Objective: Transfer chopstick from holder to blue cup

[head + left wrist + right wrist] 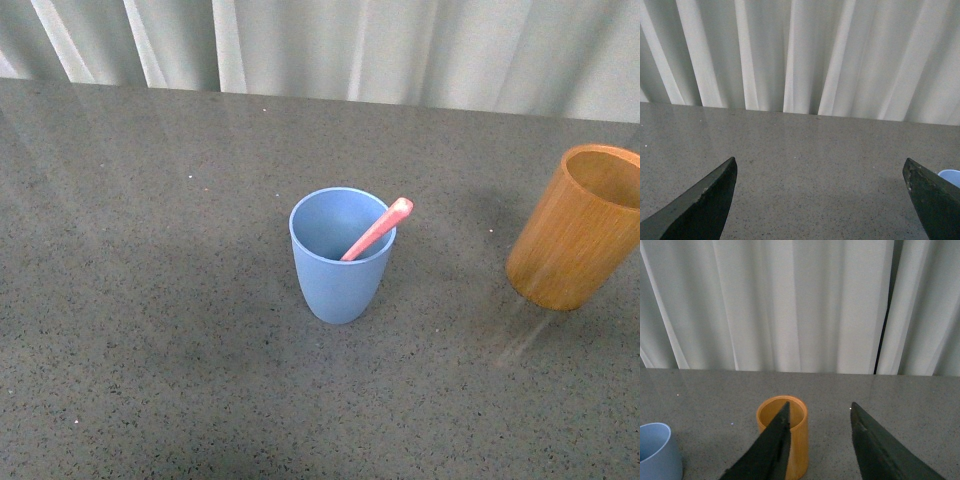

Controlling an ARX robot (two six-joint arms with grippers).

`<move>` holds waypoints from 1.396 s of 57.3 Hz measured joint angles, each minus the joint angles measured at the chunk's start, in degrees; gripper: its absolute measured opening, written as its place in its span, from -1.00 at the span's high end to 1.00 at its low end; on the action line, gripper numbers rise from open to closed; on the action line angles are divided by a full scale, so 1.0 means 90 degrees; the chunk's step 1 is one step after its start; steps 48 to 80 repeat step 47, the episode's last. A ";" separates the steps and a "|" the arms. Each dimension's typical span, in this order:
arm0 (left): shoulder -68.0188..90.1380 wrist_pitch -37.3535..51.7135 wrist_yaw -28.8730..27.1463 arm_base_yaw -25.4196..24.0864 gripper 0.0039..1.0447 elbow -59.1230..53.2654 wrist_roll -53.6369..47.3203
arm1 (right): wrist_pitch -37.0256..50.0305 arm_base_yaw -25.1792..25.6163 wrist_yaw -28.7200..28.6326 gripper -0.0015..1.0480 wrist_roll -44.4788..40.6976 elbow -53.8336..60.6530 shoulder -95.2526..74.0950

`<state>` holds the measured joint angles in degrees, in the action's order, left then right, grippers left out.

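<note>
I see 1 chopstick leaning in the blue cup, toward 2 o'clock; holder at 3. Both grippers gape empty. A bump could tip the cup.

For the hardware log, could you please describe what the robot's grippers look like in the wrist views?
The left gripper has two dark, nearly black fingers, flat wedges tapering to blunt tips with a rough matte finish. The right gripper looks the same: dark tapered fingers. No cables, markings or arm links show; the front view shows neither arm.
</note>
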<state>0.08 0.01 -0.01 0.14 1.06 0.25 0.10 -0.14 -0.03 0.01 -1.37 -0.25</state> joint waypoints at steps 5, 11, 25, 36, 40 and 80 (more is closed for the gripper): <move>0.0000 0.0002 0.0000 0.0000 -0.87 0.0000 0.0000 | 0.0000 0.0000 0.0000 -0.04 0.0000 0.0000 0.0000; 0.0000 0.0002 0.0000 0.0000 -0.87 0.0000 0.0000 | 0.0000 0.0000 0.0000 -0.45 0.0000 0.0000 0.0000; 0.0000 0.0002 0.0000 0.0000 -0.87 0.0000 0.0000 | 0.0000 0.0000 0.0000 -0.80 0.0002 0.0000 0.0000; 0.0000 0.0002 0.0000 0.0000 -0.87 0.0000 0.0000 | 0.0000 0.0000 0.0000 -0.81 0.0002 0.0000 0.0000; 0.0000 0.0002 0.0000 0.0000 -0.87 0.0000 0.0000 | 0.0000 0.0000 0.0000 -0.81 0.0002 0.0000 0.0000; 0.0000 0.0002 0.0000 0.0000 -0.87 0.0000 0.0000 | 0.0000 0.0000 0.0000 -0.81 0.0002 0.0000 0.0000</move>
